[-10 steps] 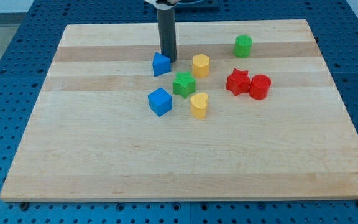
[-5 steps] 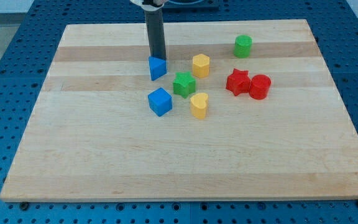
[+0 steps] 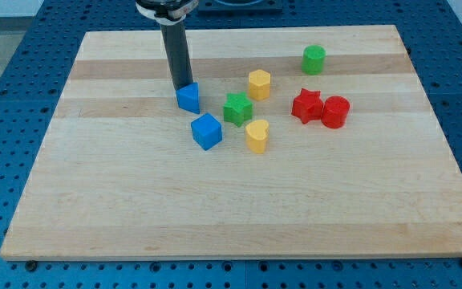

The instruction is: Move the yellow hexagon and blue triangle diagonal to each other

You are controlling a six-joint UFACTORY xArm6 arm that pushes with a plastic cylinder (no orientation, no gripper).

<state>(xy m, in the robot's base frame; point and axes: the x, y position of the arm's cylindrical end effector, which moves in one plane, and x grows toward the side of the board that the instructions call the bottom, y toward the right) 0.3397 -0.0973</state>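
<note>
The blue triangle lies on the wooden board, left of centre in the upper half. My tip stands just above and left of it, touching or nearly touching its upper edge. The yellow hexagon sits to the triangle's right and slightly higher, with the green star between and below them.
A blue cube lies just below the triangle. A yellow heart sits right of the cube. A red star and red cylinder touch at the right. A green cylinder is at the upper right.
My tip has moved left and slightly down. The blue triangle has slid left and down with it, away from the yellow hexagon. The other blocks have not moved.
</note>
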